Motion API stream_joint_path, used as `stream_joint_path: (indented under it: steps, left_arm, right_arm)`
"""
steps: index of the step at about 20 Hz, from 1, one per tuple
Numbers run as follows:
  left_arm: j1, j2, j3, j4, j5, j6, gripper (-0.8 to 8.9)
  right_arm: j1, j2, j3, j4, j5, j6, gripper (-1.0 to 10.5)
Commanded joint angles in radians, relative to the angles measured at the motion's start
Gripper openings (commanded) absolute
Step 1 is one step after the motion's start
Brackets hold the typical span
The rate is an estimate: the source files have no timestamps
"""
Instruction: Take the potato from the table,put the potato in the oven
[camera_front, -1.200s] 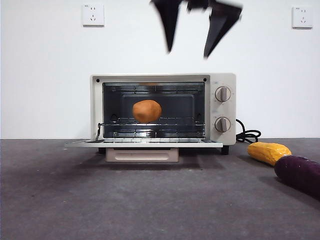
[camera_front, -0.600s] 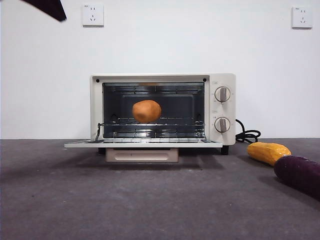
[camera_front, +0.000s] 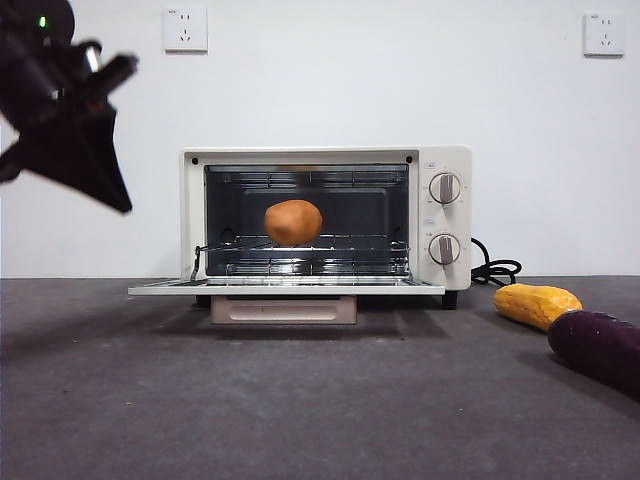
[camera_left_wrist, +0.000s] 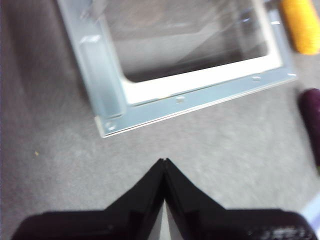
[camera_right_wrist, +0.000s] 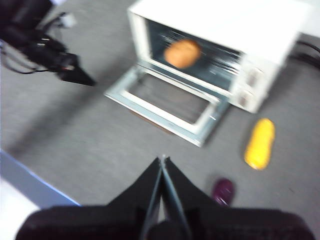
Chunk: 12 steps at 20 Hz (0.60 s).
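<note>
Left gripper (camera_front: 95, 175) lowered beside oven (camera_front: 325, 220), closed, empty, potato (camera_front: 294, 222) inside, right gripper (camera_right_wrist: 162, 159) closed, no legible writing.

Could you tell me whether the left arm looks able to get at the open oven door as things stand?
Probably yes. The left end effector, jaws shut, hangs above bare table near the corner of the oven door, which lies folded down and open with nothing between them.

Potato (camera_front: 294, 222) in oven (camera_front: 447, 280); veg (camera_front: 537, 305) right
</note>
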Motion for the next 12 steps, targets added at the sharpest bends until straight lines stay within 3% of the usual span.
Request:
stream_joint_path:
  steps: [1,3,6,9,12]
  left_arm:
    - [0.005,0.008,-0.100,0.078,-0.010,-0.086,-0.06]
    - [0.013,0.008,-0.174,0.132,-0.010,-0.113,-0.06]
    - [0.035,0.008,-0.259,0.274,-0.008,-0.267,-0.06]
    - [0.075,0.009,-0.277,0.328,-0.007,-0.335,-0.06]
    - [0.102,0.047,-0.277,0.386,0.069,-0.402,-0.06]
  right_arm:
    - [0.001,-0.072,-0.085,-0.021,0.018,0.061,0.0]
    - [0.001,-0.137,-0.126,-0.021,0.018,0.089,0.0]
    - [0.001,-0.207,-0.133,-0.021,0.017,0.108,0.0]
    - [0.001,-0.268,-0.133,-0.021,-0.014,0.150,0.0]
    - [0.001,-0.316,-0.133,-0.021,-0.029,0.155,0.0]
